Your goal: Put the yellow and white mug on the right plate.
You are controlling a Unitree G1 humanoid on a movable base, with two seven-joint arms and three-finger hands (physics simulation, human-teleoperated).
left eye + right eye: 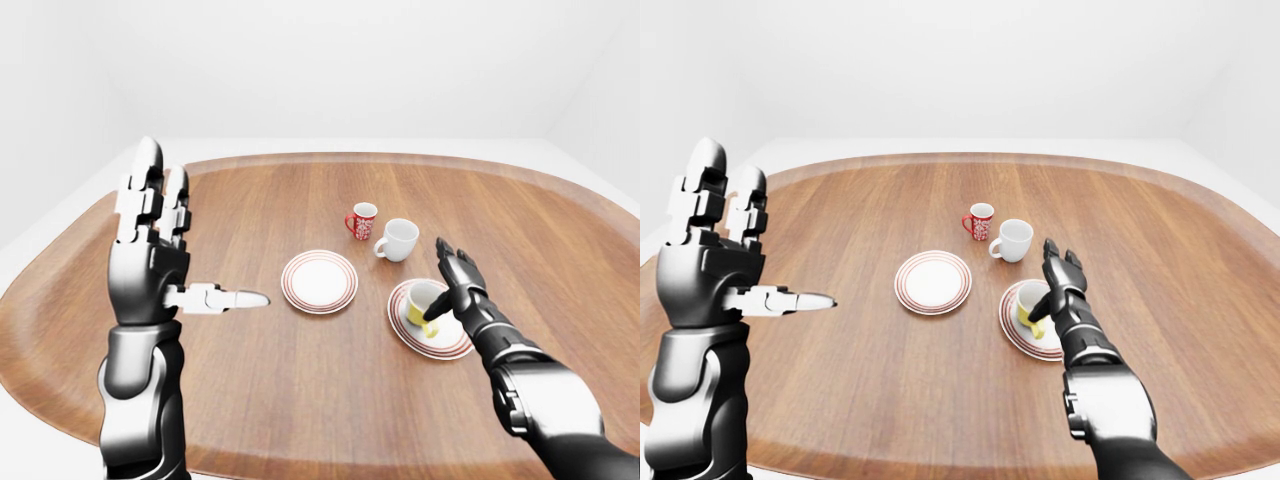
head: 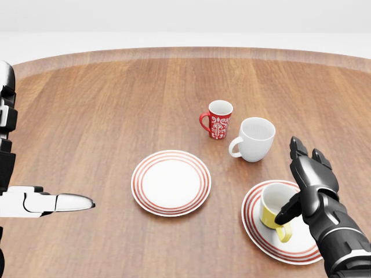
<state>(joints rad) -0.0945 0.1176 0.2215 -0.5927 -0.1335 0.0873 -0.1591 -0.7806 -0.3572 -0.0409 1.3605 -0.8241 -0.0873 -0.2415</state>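
Observation:
The yellow and white mug (image 2: 272,209) stands upright on the right plate (image 2: 262,233), a white plate with red rim rings, at the lower right of the head view. My right hand (image 2: 302,185) is open right beside the mug, on its right; the thumb reaches toward the mug's side and the fingers point up, not closed round it. My left hand (image 1: 160,240) is open and empty, raised at the left of the left-eye view, well away from the mug.
A second red-ringed plate (image 2: 171,182) lies at the middle of the round wooden table (image 2: 104,104). A red patterned mug (image 2: 218,119) and a white mug (image 2: 254,139) stand above the right plate, close to my right hand.

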